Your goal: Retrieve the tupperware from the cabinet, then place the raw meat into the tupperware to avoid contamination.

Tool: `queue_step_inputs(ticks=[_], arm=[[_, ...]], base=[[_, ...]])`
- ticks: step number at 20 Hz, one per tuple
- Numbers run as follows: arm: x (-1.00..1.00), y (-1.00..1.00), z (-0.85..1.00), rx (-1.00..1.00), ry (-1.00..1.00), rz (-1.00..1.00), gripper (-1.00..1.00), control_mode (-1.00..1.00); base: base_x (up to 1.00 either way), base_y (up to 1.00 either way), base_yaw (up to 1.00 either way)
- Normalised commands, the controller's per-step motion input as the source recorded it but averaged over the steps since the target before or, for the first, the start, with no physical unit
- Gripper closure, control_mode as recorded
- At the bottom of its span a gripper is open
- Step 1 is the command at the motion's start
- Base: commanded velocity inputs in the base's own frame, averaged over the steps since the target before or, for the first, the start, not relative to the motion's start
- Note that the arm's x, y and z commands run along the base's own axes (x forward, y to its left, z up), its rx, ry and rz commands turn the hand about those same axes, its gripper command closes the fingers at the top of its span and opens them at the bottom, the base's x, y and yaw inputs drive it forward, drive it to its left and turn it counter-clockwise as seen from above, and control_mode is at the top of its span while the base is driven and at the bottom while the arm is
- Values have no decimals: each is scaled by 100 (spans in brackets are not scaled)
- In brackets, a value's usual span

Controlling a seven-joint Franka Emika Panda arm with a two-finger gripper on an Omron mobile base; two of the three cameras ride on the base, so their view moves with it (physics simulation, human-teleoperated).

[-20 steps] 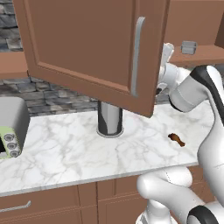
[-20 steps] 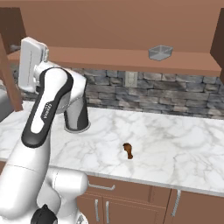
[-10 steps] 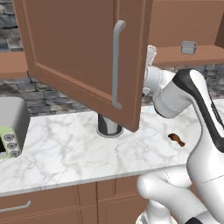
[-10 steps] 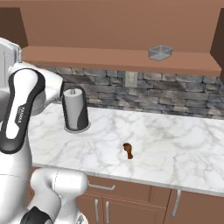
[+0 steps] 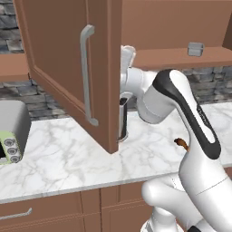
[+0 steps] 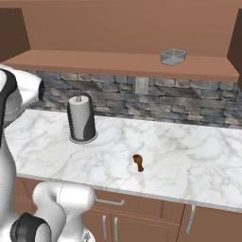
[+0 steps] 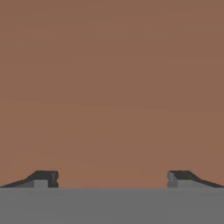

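Observation:
The cabinet's brown door (image 5: 54, 63) stands swung wide open to the left, its silver bar handle (image 5: 86, 77) facing me. My arm reaches behind the door's free edge, and the hand is hidden there. In the hand view my gripper (image 7: 111, 179) is open, its fingertips (image 7: 43, 178) wide apart, close against a plain brown wooden face with nothing between them. The grey translucent tupperware (image 5: 195, 49) (image 6: 173, 56) sits on the open cabinet shelf (image 6: 108, 64), far right of the hand. The raw meat (image 5: 181, 143) (image 6: 138, 162) lies on the marble counter (image 6: 189, 160).
A dark paper towel roll (image 6: 81, 118) stands on the counter by the stone backsplash, partly behind the door's edge (image 5: 123, 115). A grey toaster (image 5: 11, 131) sits at the far left. A wall outlet (image 6: 140, 85) is below the shelf. Lower drawers run under the counter.
The cabinet door has swung further open to the left, and my arm has followed it leftward behind its edge. The tupperware and the meat have not moved.

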Motion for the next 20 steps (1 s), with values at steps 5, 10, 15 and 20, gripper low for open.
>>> queue_step_inputs(ticks=[5, 10, 15, 20], arm=[[0, 60, 16, -13, -3, 0, -100, -100], [17, 44, 10, -20, -14, -3, -100, -100], [28, 34, -5, -25, -23, -7, -100, -100], [29, 35, -5, -23, -24, -6, -100, -100]], base=[[0, 0, 0], [0, 0, 0], [0, 0, 0], [0, 0, 0]])
